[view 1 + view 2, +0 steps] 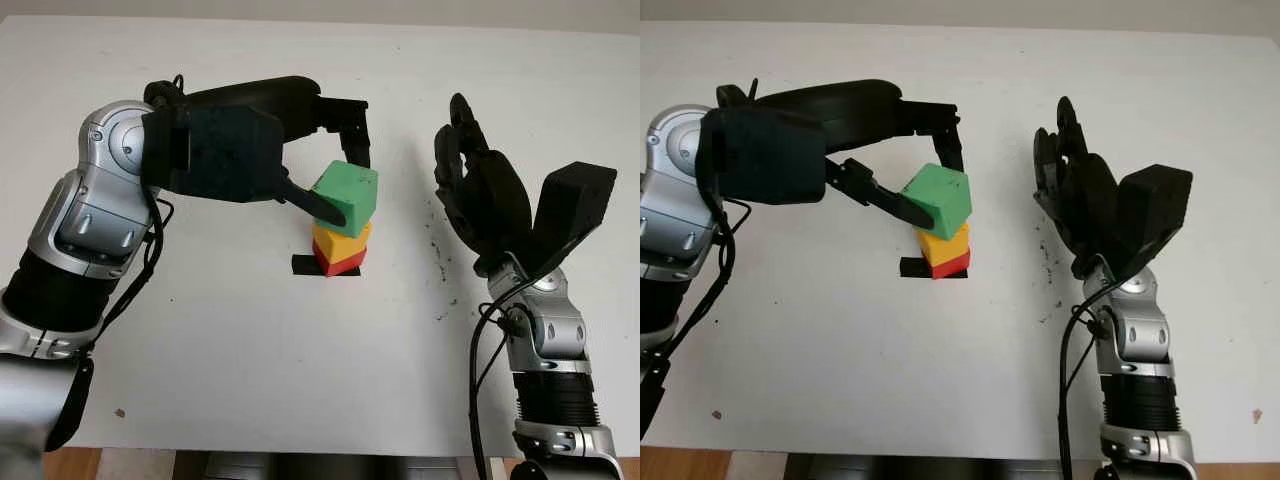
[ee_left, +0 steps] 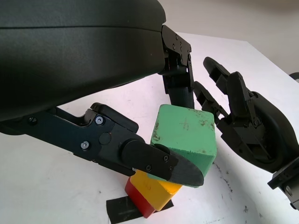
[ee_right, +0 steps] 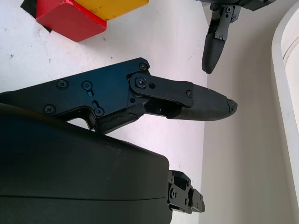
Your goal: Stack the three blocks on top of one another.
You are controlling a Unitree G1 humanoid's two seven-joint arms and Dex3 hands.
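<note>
A green block (image 1: 347,193) sits tilted on top of a yellow block (image 1: 343,242), which stands on a red block (image 1: 335,262) near the table's middle. My left hand (image 1: 342,185) reaches in from the left and is shut on the green block: one finger (image 2: 159,163) presses its near side, the others (image 2: 180,84) its far side. My right hand (image 1: 480,190) is open and stands upright to the right of the stack, a short gap away from it. The right wrist view shows the red block (image 3: 70,18) and yellow block (image 3: 112,5) past that hand's finger.
A black tape mark (image 1: 303,265) lies under the stack on the white table (image 1: 250,370). Dark specks (image 1: 438,260) dot the surface between the stack and my right hand. The table's front edge (image 1: 300,452) runs close to me.
</note>
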